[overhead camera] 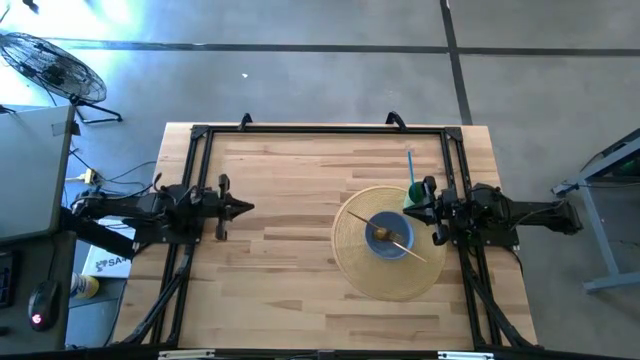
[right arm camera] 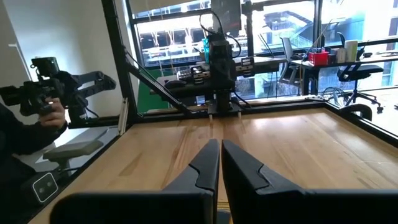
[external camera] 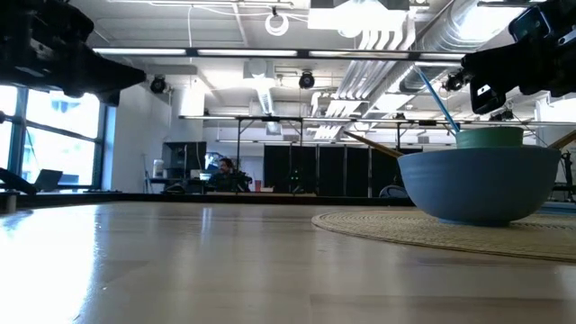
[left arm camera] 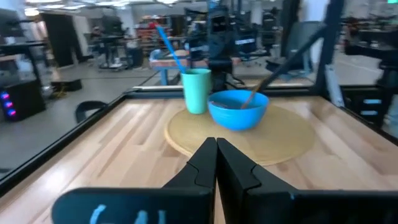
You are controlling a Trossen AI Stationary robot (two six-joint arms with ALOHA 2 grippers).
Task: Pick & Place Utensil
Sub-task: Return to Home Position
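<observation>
Left pincer (left arm camera: 216, 144), right pincer (right arm camera: 220, 145) closed; box (overhead camera: 101, 263) lettering (partly hidden) unreadable.

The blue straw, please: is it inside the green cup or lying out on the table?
In. The blue straw rises slanted from the green cup beside the blue bowl.

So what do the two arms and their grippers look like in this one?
The left arm and right arm are black, slim and jointed. The left gripper and right gripper each have two black wedge-shaped fingers tapering to points on a wide crossbar. The left's bears a blurred pale marking.
</observation>
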